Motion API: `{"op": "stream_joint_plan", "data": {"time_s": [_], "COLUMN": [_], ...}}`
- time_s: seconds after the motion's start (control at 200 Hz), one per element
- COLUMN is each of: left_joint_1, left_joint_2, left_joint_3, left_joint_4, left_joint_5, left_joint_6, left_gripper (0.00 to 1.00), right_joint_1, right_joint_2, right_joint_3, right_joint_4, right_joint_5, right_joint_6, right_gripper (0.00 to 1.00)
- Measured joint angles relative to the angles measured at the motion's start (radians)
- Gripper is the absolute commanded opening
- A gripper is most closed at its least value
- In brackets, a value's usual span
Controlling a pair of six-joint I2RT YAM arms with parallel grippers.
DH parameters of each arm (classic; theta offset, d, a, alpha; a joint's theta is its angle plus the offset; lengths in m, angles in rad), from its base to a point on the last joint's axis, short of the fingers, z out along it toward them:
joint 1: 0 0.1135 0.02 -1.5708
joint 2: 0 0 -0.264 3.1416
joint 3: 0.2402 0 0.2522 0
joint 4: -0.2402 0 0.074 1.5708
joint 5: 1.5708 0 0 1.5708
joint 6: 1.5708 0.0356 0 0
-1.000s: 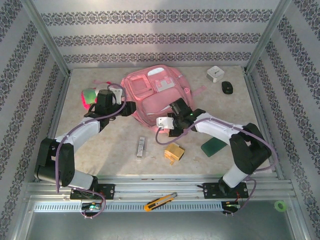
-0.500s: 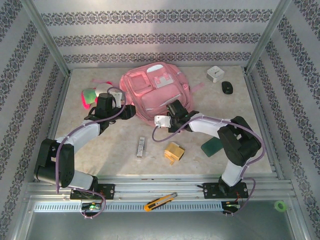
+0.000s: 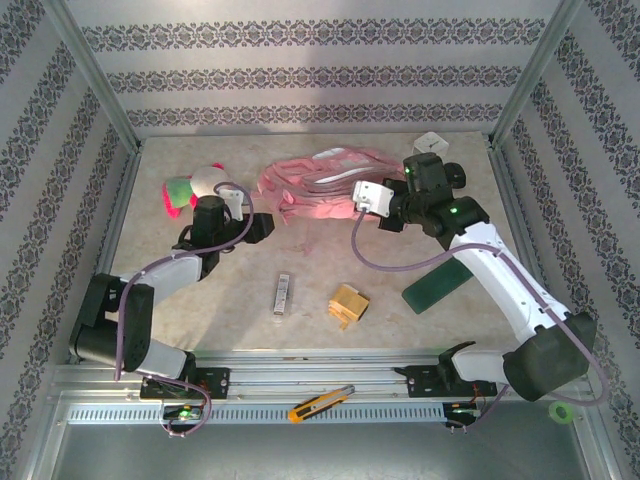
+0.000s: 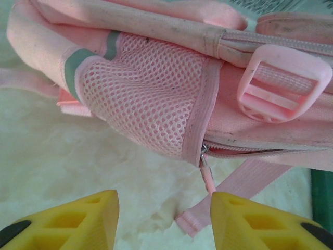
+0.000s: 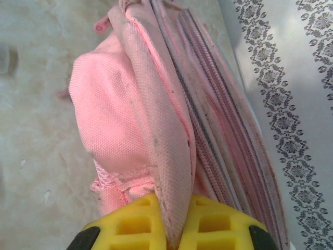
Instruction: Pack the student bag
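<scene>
Student bag (image 3: 315, 185) — tipped on edge, far middle of tabletop (image 3: 330, 270) | soft, floppy, probably light; expect sag wherever you lift | right pincer (image 5: 174, 224) clenched on a fabric fold | left pincer (image 4: 164, 219) released beside mesh pocket (image 4: 145, 99) | grip seams or straps, not mesh.

Student bag (image 3: 312, 186): pink fabric backpack, seen edge-on at the far middle of the table (image 3: 200, 290), drawn out sideways with its layers and zip lines stacked. At its left end, 1 pink mesh side pocket (image 4: 145, 99) with green trim, 1 pink plastic buckle (image 4: 283, 83), 1 hanging zip pull (image 4: 207, 174) and 1 strap (image 4: 239, 190) laid on the table. The right end is pinched by the right gripper (image 5: 174, 221)
</scene>
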Motion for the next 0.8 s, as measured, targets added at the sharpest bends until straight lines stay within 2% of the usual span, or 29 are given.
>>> {"op": "stream_joint_plan", "data": {"time_s": [0.23,0.435,0.56,0.804], "left_joint_1": [-0.044,-0.107,-0.134,-0.146], "left_joint_2": [0.126,0.216,0.249,0.32], "left_joint_3": [-0.151,-0.166,-0.165,-0.113], "left_joint_4": [0.351,0.565,0.624,0.628], "left_joint_5": [0.067,0.084,0.049,-0.047], "left_joint_6": [-0.053,-0.085,-0.085,-0.069], "left_gripper": [0.47,0.48,0.48,0.43], "right_joint_1": [-0.029,-0.029,-0.029,-0.029], "right_joint_2": [0.024,0.033,0.033,0.033], "right_joint_3": [0.033,0.047,0.047,0.047], "right_joint_4": [-0.083,-0.087,-0.087,-0.089], "right_joint_5": [-0.051,-0.056,-0.06,-0.065], "right_joint_6": [0.001,0.001,0.002,0.002], "right_gripper": [0.0,0.0,0.0,0.0]}}
